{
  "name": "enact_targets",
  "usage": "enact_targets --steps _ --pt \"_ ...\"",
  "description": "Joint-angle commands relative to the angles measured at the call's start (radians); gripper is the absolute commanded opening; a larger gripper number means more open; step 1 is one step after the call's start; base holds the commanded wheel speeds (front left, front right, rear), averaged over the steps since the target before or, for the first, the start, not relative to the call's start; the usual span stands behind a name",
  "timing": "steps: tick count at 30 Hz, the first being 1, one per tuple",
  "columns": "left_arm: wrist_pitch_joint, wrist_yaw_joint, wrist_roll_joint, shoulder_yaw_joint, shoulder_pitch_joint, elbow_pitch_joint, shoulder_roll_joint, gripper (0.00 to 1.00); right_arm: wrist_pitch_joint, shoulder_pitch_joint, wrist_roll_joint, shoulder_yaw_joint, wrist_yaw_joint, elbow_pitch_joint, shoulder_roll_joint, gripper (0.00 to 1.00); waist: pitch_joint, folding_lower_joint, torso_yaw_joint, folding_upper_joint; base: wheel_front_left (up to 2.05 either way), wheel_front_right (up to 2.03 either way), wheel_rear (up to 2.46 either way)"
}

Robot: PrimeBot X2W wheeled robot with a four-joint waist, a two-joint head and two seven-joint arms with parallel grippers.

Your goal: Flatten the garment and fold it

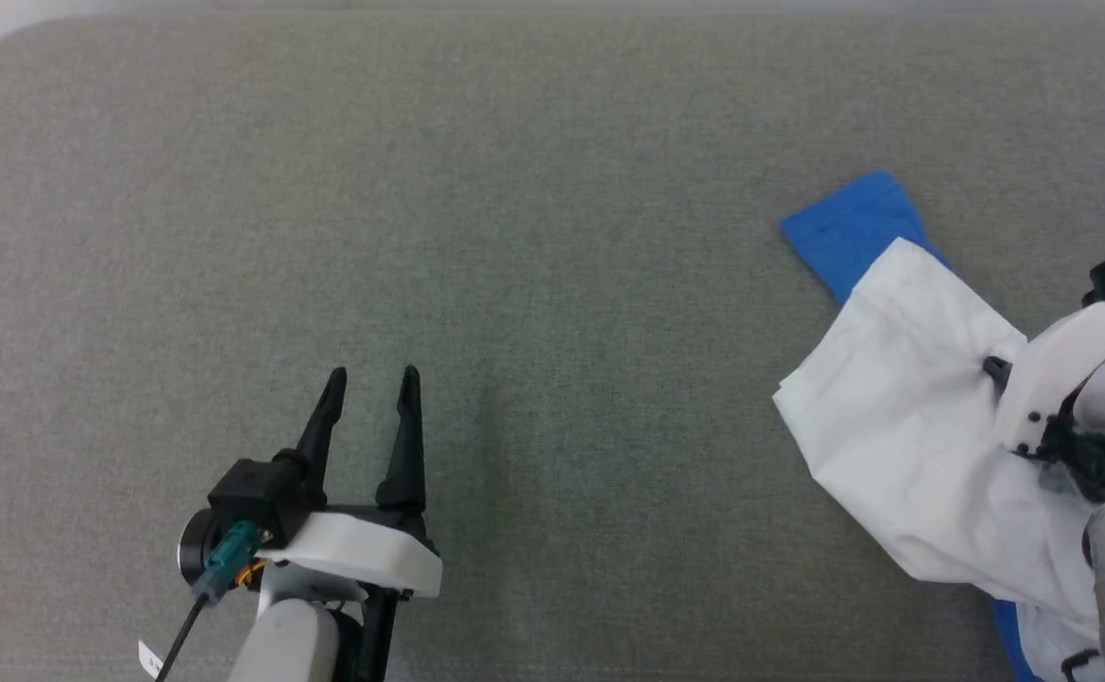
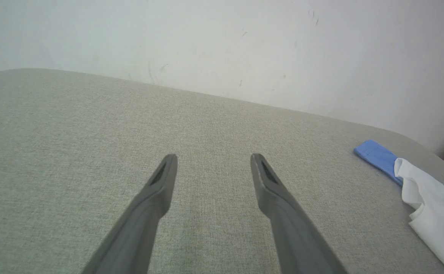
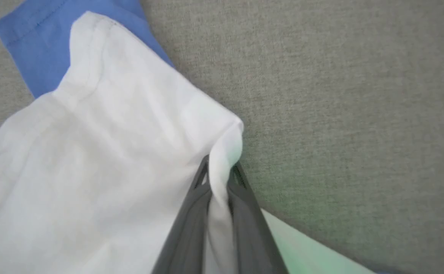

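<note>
Grey woven bench (image 1: 552,189), rounded corners; scuffed pale wall (image 2: 222,38) beyond; my left gripper (image 1: 370,379) apart over bare weave; right gripper (image 3: 220,169) clamped on garment (image 1: 902,417) at right.

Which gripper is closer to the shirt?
Right. The right gripper is shut on a fold of the shirt; the left gripper is open over the grey surface, far to the shirt's left.
</note>
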Motion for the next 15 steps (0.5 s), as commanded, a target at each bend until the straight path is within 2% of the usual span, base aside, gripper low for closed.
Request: enact_targets --steps 1,6,10,12,15 --pt "-0.005 0.003 0.004 0.001 0.001 0.007 -0.002 1.00 -0.051 0.032 -0.003 0.012 -0.001 0.010 0.009 0.00 -0.037 -0.0001 -0.014 0.0000 0.00 0.00 0.00" --pt "-0.005 0.000 0.006 0.007 0.025 0.025 -0.003 1.00 -0.239 0.000 -0.018 0.060 -0.001 -0.071 0.029 0.00 -0.110 -0.0001 -0.029 0.0000 0.00 0.00 0.00" --pt "-0.005 -0.004 0.008 0.013 0.042 0.032 -0.003 1.00 -0.382 -0.024 -0.032 0.119 -0.001 -0.179 0.081 0.00 -0.155 -0.0001 -0.036 0.0000 0.00 0.00 0.00" --pt "-0.005 -0.004 0.009 0.015 0.052 0.034 -0.003 1.00 -0.426 -0.018 -0.041 0.167 -0.001 -0.240 0.107 0.00 -0.170 -0.0001 -0.040 0.0000 0.00 0.00 0.00" --pt "-0.005 -0.002 0.010 0.018 0.067 0.032 -0.003 1.00 -0.436 0.039 -0.054 0.280 -0.001 -0.315 0.135 0.00 -0.185 -0.0001 -0.047 0.0000 0.00 0.00 0.00"
